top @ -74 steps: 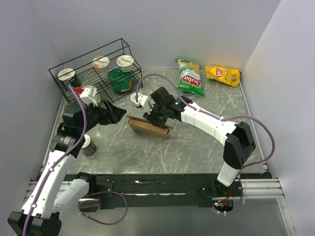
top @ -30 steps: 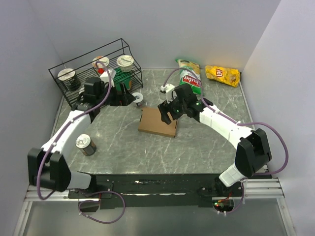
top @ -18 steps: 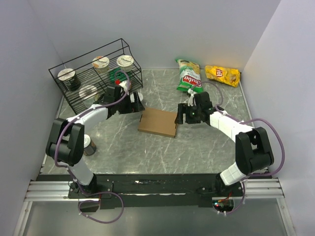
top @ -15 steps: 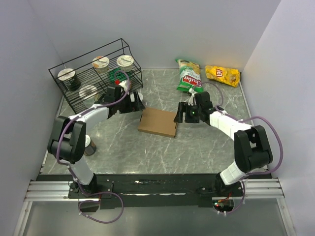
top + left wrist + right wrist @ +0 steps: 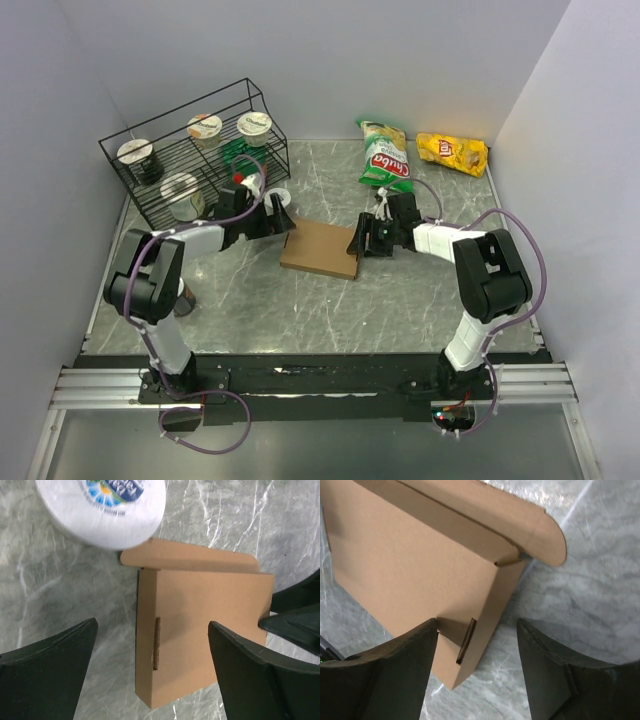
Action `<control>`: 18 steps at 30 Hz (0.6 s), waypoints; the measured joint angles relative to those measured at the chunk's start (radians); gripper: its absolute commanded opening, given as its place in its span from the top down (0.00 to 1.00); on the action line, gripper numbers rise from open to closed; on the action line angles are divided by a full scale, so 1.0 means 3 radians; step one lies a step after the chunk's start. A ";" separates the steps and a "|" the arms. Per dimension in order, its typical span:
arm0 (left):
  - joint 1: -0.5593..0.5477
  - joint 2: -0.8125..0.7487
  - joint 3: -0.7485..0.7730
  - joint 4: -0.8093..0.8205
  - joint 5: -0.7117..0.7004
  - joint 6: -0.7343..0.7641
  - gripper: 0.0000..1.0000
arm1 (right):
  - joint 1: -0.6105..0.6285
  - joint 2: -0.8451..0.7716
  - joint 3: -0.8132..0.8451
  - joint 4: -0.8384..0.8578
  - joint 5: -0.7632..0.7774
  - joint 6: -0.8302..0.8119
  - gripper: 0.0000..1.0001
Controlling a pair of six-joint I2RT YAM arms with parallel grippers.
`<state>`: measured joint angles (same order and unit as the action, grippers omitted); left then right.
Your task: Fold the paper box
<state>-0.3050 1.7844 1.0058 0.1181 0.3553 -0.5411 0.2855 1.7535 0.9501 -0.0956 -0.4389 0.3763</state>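
- Right gripper, jaws spread, straddles the right end of the paper box;
- left gripper, jaws wide apart, waits at the far left corner of the box;
- the box lies flat in the middle of the bench, between both grippers, long side running left to right; I judge the right arm nearer.
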 measured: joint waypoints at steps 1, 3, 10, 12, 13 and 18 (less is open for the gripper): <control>0.0009 -0.0034 -0.0065 0.0053 0.0005 -0.0015 0.01 | -0.0001 0.0022 0.0006 0.0028 -0.0015 0.0001 0.38; 0.0032 -0.0145 -0.0231 0.0141 0.0008 -0.0076 0.01 | -0.0004 0.0057 0.0009 0.0085 -0.0065 0.0000 0.49; 0.0188 -0.0621 -0.0688 0.0411 -0.0034 -0.0280 0.01 | -0.0006 0.0078 -0.0043 0.0355 -0.0226 -0.0056 0.63; 0.0245 -0.0768 -0.0823 0.0502 -0.0051 -0.0348 0.01 | -0.0006 0.0071 -0.0112 0.0487 -0.0264 -0.0104 0.64; 0.0272 -0.0844 -0.0896 0.0567 -0.0048 -0.0387 0.01 | -0.0006 0.0052 -0.0154 0.0552 -0.0276 -0.0121 0.64; 0.0365 -0.0910 -0.1059 0.0731 -0.0013 -0.0526 0.06 | 0.0011 -0.0100 -0.0378 0.0762 -0.0277 -0.0216 0.39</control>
<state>-0.1955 1.5112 0.6880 0.3374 0.3515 -0.6991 0.2890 1.7233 0.8368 0.1329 -0.5220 0.3115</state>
